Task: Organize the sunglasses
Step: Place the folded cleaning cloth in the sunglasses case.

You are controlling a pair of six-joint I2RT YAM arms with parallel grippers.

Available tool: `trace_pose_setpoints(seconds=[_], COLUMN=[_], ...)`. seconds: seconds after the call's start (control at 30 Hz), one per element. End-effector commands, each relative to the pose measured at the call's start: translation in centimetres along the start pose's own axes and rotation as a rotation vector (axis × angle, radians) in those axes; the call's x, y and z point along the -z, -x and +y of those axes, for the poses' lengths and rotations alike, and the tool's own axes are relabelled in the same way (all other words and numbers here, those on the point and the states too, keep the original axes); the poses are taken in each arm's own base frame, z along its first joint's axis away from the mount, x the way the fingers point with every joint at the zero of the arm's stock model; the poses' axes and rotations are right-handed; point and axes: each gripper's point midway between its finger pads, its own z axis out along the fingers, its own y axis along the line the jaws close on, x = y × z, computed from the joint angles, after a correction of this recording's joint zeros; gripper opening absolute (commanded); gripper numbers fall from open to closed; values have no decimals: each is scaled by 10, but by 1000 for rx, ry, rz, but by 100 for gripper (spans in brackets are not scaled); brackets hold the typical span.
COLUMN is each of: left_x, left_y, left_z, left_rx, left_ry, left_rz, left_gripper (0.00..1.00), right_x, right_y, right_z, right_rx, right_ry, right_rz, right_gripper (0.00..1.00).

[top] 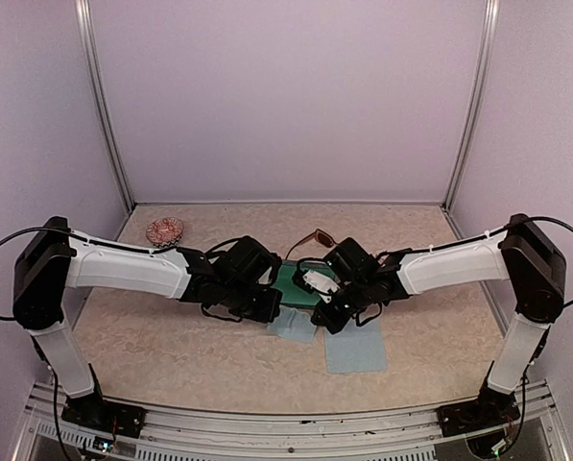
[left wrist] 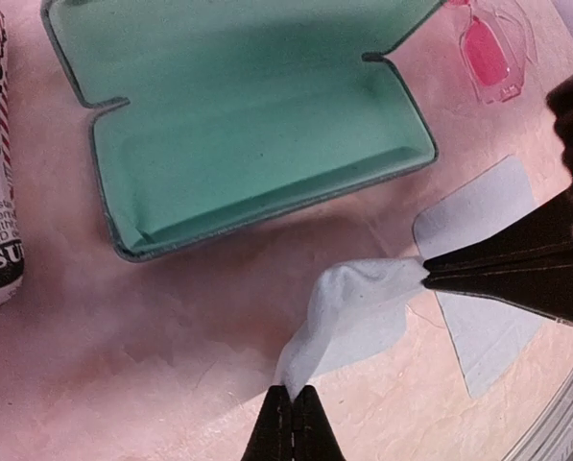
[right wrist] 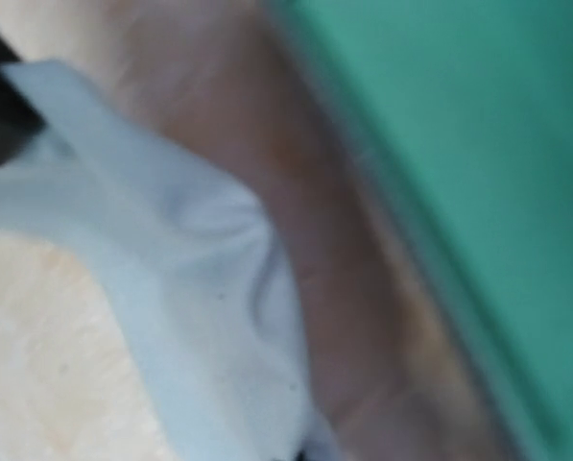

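Your left fingers (left wrist: 278,429) and right fingers (left wrist: 502,274) each pinch an end of the pale blue-grey cleaning cloth (left wrist: 358,307) above the tabletop (left wrist: 152,384), but the green-lined oblong case (left wrist: 257,125) lies open and empty — the pale-pink translucent sunglasses (left wrist: 492,53) beside it, the dark reddish-brown sunglasses (top: 316,237) beyond it, both unpacked.

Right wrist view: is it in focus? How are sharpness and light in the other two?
Right wrist view: blurred throughout; the cloth and the green-lined case are only soft shapes. Left wrist view: sharp, with a shadow on the table beside the case. Top external view: clear, evenly lit, no glare.
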Motion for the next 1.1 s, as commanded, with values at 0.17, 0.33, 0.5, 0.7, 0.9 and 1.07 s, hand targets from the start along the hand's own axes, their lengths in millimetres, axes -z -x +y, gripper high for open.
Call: trace_pose_setpoints(seconds=[0.17,0.33,0.5,0.7,0.9,1.07], left_x=[5,3,-3,-11,-18,-26], left_y=[34,51,62,70,75,78], left_z=[11,17,19,22,23,25], left_rx=[10,13,-5,-5,-8,-17], left_ry=[0,7,15,12,10,9], left_rz=[-35,-54,-61,-64,-73,-76], left_gripper=[0,0,0,0,0,0], right_x=[30,33,35,39,39,38], right_y=[47,52,56,57,56,57], right_z=[-38,-49,-57,-70,-80,-85], right_rx=[-60,-83,-97,-120,-136,-140], right_ry=[-94,-114,-134,-161,-182,-188], right_rz=[-122,-129,-134,-135,-128,-125], right_gripper=[0,0,0,0,0,0])
